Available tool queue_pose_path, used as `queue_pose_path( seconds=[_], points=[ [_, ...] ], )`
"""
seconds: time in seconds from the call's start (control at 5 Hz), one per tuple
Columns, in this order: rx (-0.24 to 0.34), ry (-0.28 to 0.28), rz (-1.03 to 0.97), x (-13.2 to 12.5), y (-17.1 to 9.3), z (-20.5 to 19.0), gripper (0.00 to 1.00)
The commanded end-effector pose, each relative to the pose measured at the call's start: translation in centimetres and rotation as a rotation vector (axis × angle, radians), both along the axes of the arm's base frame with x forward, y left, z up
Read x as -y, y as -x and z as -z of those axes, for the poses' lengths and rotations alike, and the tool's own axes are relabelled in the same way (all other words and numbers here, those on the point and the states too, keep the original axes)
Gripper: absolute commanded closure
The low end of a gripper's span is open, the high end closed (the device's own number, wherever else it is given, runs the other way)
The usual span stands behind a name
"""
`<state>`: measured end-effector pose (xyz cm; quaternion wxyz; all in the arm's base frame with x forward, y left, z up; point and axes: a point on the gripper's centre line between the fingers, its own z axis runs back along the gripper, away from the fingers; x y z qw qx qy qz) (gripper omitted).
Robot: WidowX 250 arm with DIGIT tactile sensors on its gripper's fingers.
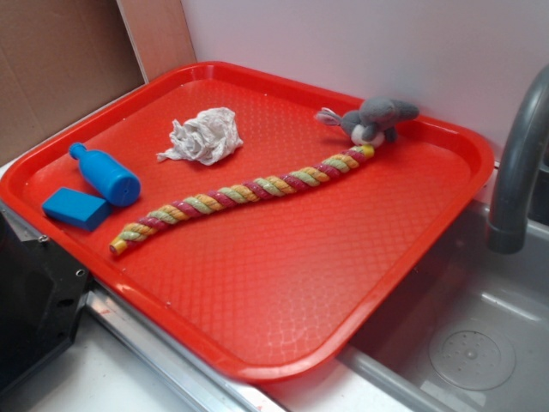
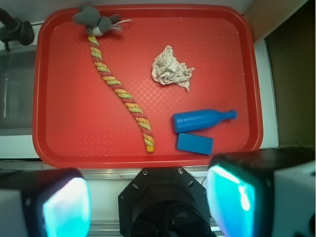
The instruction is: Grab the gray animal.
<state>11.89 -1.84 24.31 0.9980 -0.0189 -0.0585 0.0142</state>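
Observation:
The gray animal [image 1: 375,119], a small plush with a white face patch and pale fins, lies at the far right corner of the red tray [image 1: 283,283], touching one end of the twisted rope. In the wrist view the gray animal [image 2: 93,19] sits at the tray's top left corner. My gripper [image 2: 148,202] hangs high above the tray's near edge, well away from the animal, its two fingers [image 2: 232,197] spread wide and open with nothing between them. The gripper does not appear in the exterior view.
A multicoloured rope [image 1: 240,193] runs diagonally across the tray. A crumpled white paper wad [image 1: 204,136], a blue bottle [image 1: 105,174] and a blue block [image 1: 75,208] lie on the tray's left half. A grey faucet [image 1: 519,154] and sink [image 1: 463,343] stand to the right.

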Motion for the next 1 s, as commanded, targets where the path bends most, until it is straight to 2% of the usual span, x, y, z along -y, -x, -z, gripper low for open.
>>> queue_pose_path(
  seconds=[0.0, 0.2, 0.4, 0.6, 0.8],
  points=[
    [0.000, 0.000, 0.000, 0.0, 0.0, 0.0, 0.00],
    [0.019, -0.040, 0.111, -1.3, -4.8, 4.0, 0.00],
    [0.159, -0.064, 0.272, 0.2, -10.4, 6.4, 0.00],
    [0.188, -0.093, 0.289, 0.5, -15.4, 8.3, 0.00],
    [0.188, -0.093, 0.289, 0.5, -15.4, 8.3, 0.00]
  ],
)
